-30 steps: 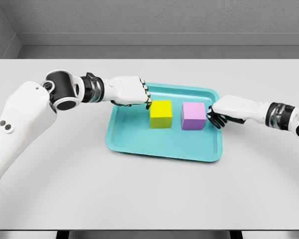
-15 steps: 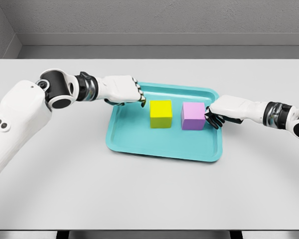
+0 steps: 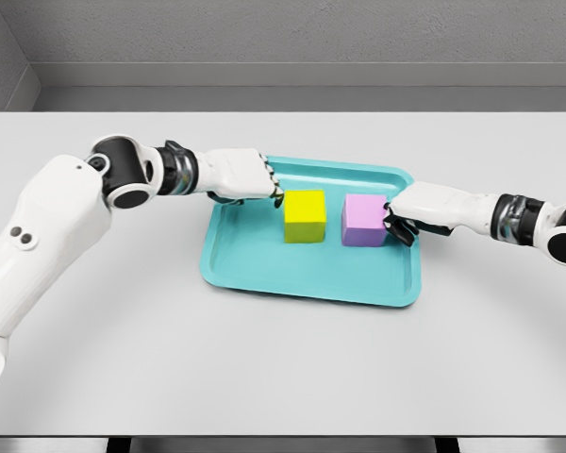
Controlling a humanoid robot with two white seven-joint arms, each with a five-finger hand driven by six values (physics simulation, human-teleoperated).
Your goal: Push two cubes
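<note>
Two cubes: I see yellow cube (image 3: 305, 216) and purple cube (image 3: 365, 220) mid-frame on teal tray (image 3: 311, 276).
Left hand (image 3: 243, 175): fingers curled, tips at yellow cube's left face, grasping nothing.
Right hand (image 3: 424, 208): fingers curled against purple cube's right face, grasping nothing.

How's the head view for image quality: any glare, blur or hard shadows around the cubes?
Head view: sharp throughout, no motion blur on either hand; lighting flat and diffuse, no glare on the glossy teal plastic tray; only faint soft shadows under the yellow cube and purple cube; grey table evenly lit.
</note>
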